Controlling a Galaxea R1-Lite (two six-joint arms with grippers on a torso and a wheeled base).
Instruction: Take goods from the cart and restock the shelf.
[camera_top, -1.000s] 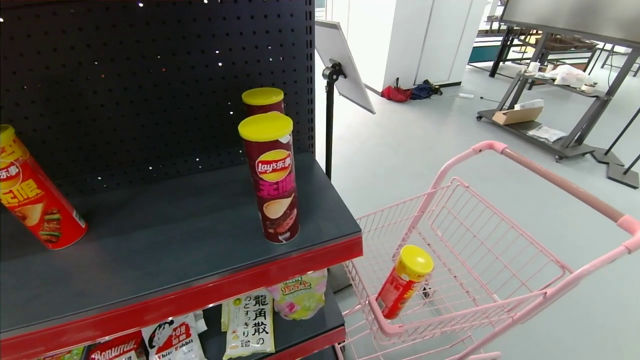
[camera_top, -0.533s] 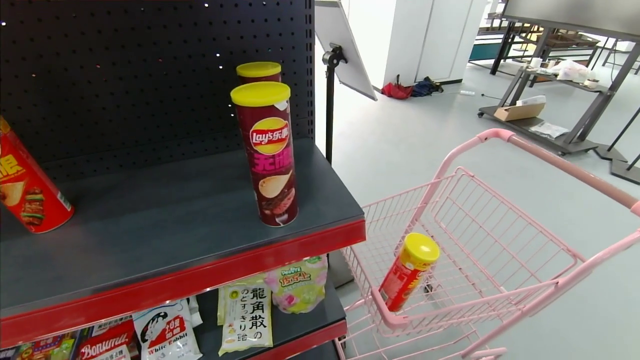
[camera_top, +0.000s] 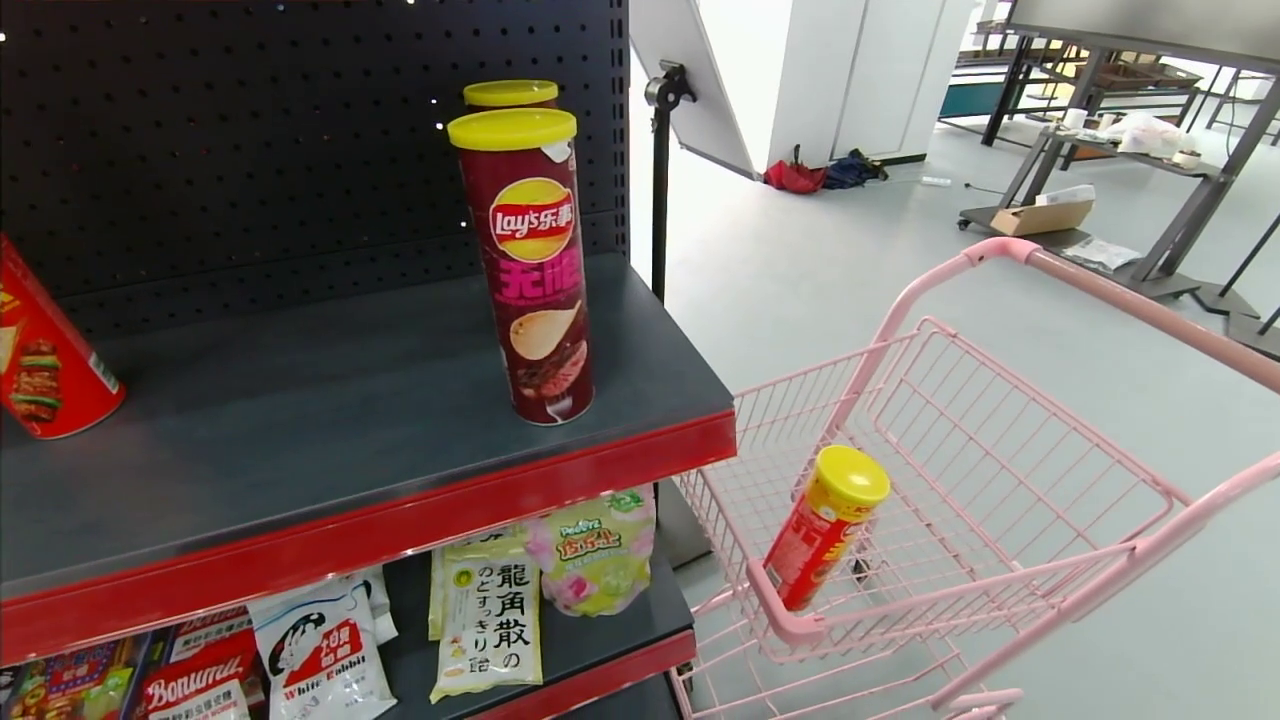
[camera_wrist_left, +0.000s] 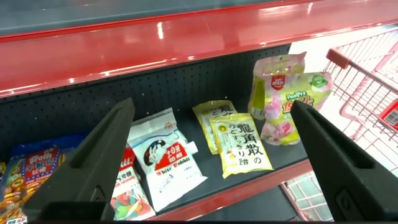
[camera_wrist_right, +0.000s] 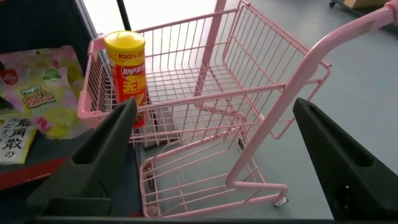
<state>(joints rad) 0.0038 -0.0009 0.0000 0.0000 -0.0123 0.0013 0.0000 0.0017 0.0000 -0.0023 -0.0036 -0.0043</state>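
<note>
Red can (camera_top: 825, 525) leaning in the pink cart (camera_top: 1130, 302)
My left end effector (camera_wrist_left: 208, 165) and right end effector (camera_wrist_right: 211, 165) both gape wide, holding nothing; the cart stands just beside the shelf (camera_top: 300, 400).

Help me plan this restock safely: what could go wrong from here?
The red can sits tight in a corner of the cart, so the jaws may snag the wires.
The maroon can stands near the front edge of the shelf; placing beside it could knock it off.
</note>
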